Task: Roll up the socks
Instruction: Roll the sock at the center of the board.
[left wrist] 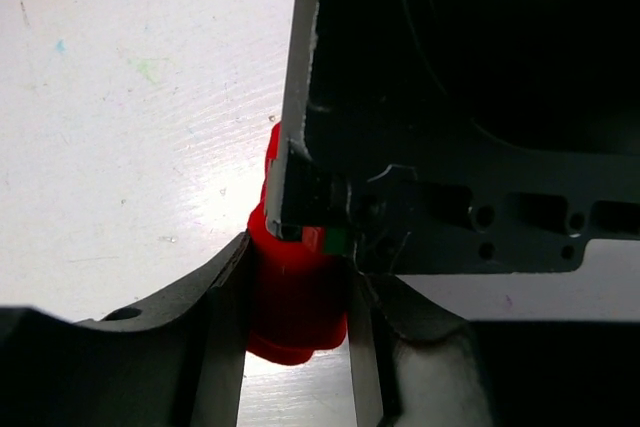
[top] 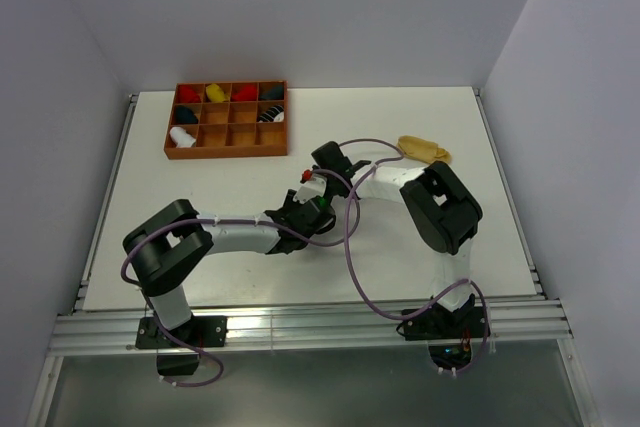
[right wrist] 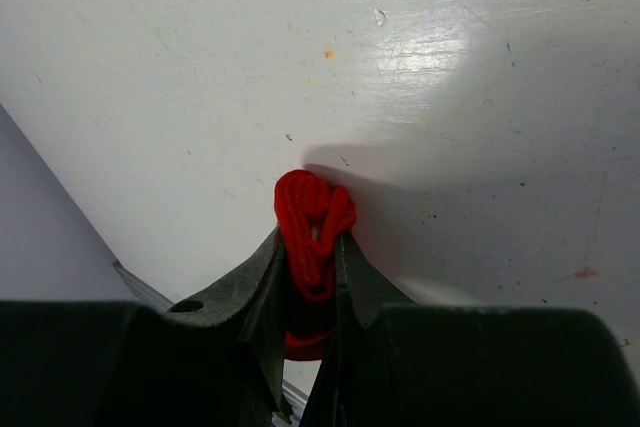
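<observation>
A red sock [left wrist: 296, 312] is bunched between both grippers at the table's middle. In the left wrist view my left gripper [left wrist: 297, 272] presses it from both sides, with the right gripper's black body close above. In the right wrist view my right gripper [right wrist: 312, 245] pinches the folded red sock [right wrist: 312, 202] just above the table. From above, the left gripper [top: 303, 209] and right gripper [top: 316, 185] meet tip to tip, with only a speck of the red sock [top: 304, 176] showing. The tan-yellow sock [top: 424, 149] lies flat at the back right. No loose white striped sock is in view.
A brown wooden compartment tray [top: 228, 152] stands at the back left, holding red, yellow, white and black-and-white bundles. Purple cables loop over the arms. The table's raised rails run along the left, right and near edges.
</observation>
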Robot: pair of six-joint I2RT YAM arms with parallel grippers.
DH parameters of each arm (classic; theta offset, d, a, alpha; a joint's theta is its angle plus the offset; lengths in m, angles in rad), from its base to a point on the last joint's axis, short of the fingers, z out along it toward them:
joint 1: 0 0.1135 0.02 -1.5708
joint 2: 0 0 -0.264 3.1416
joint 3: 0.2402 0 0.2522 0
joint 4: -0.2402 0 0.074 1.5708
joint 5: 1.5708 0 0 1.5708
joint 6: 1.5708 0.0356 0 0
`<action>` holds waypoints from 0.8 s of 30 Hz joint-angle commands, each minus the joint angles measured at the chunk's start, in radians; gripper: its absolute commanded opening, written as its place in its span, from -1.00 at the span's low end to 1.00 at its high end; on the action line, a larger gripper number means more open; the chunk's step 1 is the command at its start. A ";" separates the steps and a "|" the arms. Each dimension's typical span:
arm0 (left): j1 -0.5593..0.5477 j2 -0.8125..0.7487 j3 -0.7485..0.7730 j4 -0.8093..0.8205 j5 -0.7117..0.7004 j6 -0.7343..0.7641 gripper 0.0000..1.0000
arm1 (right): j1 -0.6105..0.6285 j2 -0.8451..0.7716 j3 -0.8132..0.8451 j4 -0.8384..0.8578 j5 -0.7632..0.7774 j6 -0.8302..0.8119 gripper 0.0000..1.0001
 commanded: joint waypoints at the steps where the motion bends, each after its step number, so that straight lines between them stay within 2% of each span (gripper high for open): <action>1: 0.033 0.058 -0.034 -0.079 0.128 -0.041 -0.52 | 0.009 -0.021 0.019 -0.037 -0.058 -0.020 -1.00; 2: 0.033 0.058 -0.039 -0.073 0.134 -0.044 -0.82 | 0.006 -0.029 0.016 -0.032 -0.063 -0.019 -1.00; 3: 0.033 0.058 -0.042 -0.073 0.139 -0.050 -0.99 | 0.003 -0.029 0.016 -0.031 -0.066 -0.019 -1.00; 10: 0.062 0.012 -0.074 -0.061 0.182 -0.075 -0.99 | -0.023 -0.062 0.005 -0.014 -0.078 -0.031 -1.00; 12: 0.075 -0.009 -0.082 -0.059 0.192 -0.078 -0.51 | -0.023 -0.062 0.014 -0.027 -0.066 -0.039 -1.00; 14: 0.075 -0.028 -0.085 -0.062 0.191 -0.089 -0.22 | -0.023 -0.053 0.018 -0.031 -0.069 -0.042 -1.00; 17: 0.076 -0.080 -0.097 -0.052 0.185 -0.092 -0.02 | -0.022 -0.042 0.016 -0.032 -0.072 -0.042 -1.00; 24: 0.081 -0.187 -0.120 -0.015 0.168 -0.057 0.09 | -0.022 -0.036 0.007 -0.021 -0.077 -0.043 -1.00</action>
